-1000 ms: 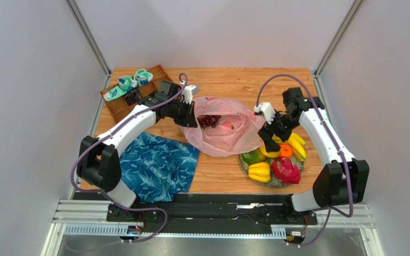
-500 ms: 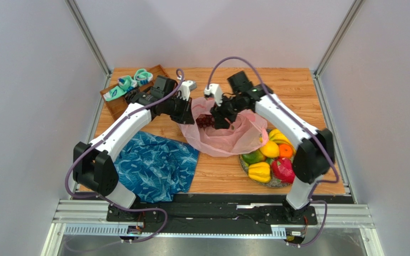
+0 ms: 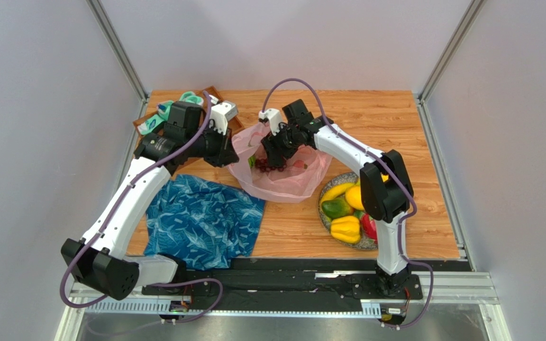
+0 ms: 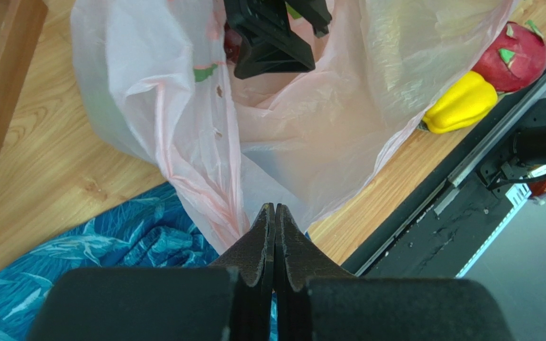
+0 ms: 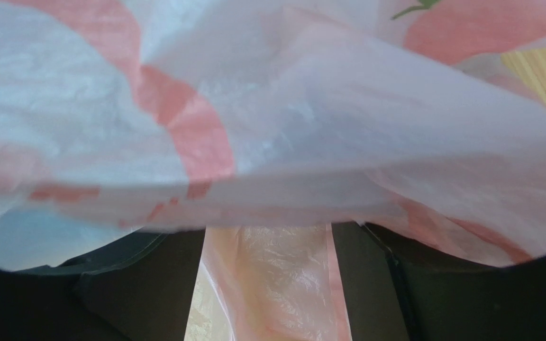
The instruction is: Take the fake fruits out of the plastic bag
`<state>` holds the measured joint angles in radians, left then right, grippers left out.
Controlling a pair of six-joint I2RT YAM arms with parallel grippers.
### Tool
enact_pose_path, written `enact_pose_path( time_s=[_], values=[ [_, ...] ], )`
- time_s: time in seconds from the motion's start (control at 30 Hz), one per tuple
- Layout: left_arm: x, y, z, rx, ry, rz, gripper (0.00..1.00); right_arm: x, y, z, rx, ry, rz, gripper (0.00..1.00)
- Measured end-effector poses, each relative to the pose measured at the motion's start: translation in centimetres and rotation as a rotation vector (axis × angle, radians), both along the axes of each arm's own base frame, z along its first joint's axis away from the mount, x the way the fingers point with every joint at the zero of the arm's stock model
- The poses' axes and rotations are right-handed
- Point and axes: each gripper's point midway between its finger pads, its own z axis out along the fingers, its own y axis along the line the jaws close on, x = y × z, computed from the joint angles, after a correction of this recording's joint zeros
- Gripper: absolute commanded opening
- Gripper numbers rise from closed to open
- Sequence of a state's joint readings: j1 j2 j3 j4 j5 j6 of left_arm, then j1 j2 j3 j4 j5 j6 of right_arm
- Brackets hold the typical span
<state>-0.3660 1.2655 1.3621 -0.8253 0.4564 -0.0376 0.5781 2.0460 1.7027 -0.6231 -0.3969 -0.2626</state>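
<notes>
The pale-pink plastic bag (image 3: 286, 177) lies mid-table with its mouth open. My left gripper (image 3: 227, 146) is shut on the bag's left rim (image 4: 204, 177) and holds it up; its fingertips (image 4: 274, 210) are pressed together. My right gripper (image 3: 271, 152) reaches into the bag's mouth, seen from above in the left wrist view (image 4: 269, 35). Its jaws stand apart, with bag film (image 5: 269, 106) draped over and between them. Dark grapes (image 3: 262, 165) lie in the bag beside it. A banana (image 3: 336, 190), green fruit (image 3: 336, 208), yellow pepper (image 3: 345, 229) and dragon fruit (image 4: 514, 50) lie on a plate.
The fruit plate (image 3: 354, 245) is right of the bag, partly behind the right arm. A blue leaf-patterned cloth (image 3: 204, 220) lies front left. A wooden tray (image 3: 144, 126) with teal items (image 3: 190, 96) sits back left, behind the left arm.
My right arm has swung left from the fruit plate into the bag's mouth. My left gripper has pulled the bag's rim leftward, and the bag has shifted left with it.
</notes>
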Motion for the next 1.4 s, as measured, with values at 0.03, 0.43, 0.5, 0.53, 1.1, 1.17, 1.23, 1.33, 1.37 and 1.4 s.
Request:
enact_pose_path(
  time_s=[0.03, 0.43, 0.5, 0.53, 1.1, 1.17, 1.23, 1.33, 1.37, 1.4],
  values=[
    [-0.1, 0.0, -0.2, 0.003, 0.006, -0.001, 0.00, 0.2, 0.3, 0.2, 0.018, -0.003, -0.004, 0.73],
    [7.0, -4.7, 6.4, -0.085, -0.124, -0.064, 0.00, 1.7, 3.4, 1.1, 0.119, -0.004, -0.085, 0.81],
    [9.0, -7.4, 9.1, -0.128, -0.206, -0.124, 0.00, 2.4, 2.8, 1.1, 0.112, -0.015, -0.124, 0.80],
    [9.1, -9.2, 10.4, -0.148, -0.244, -0.172, 0.00, 2.9, 2.1, 1.2, 0.112, -0.019, -0.148, 0.80],
    [-4.3, 0.7, -10.1, 0.176, 0.198, -0.059, 0.00, 0.4, -1.7, 2.9, 0.174, 0.054, -0.159, 0.79],
    [-4.6, 1.9, -11.4, 0.229, 0.226, -0.019, 0.00, 0.6, -0.6, 3.3, 0.187, 0.049, -0.136, 0.79],
    [-3.8, 3.1, -11.6, 0.273, 0.210, 0.043, 0.00, 0.7, 0.6, 3.5, 0.198, 0.042, -0.111, 0.79],
    [-2.4, 6.0, -11.7, 0.325, 0.208, 0.175, 0.00, 0.9, 2.2, 3.6, 0.203, 0.031, -0.081, 0.79],
    [-2.0, 6.9, -11.5, 0.337, 0.211, 0.219, 0.00, 1.0, 2.8, 3.6, 0.201, 0.026, -0.073, 0.79],
    [-1.9, 7.7, -11.3, 0.341, 0.216, 0.252, 0.00, 1.0, 3.1, 3.5, 0.198, 0.020, -0.069, 0.79]
  ],
)
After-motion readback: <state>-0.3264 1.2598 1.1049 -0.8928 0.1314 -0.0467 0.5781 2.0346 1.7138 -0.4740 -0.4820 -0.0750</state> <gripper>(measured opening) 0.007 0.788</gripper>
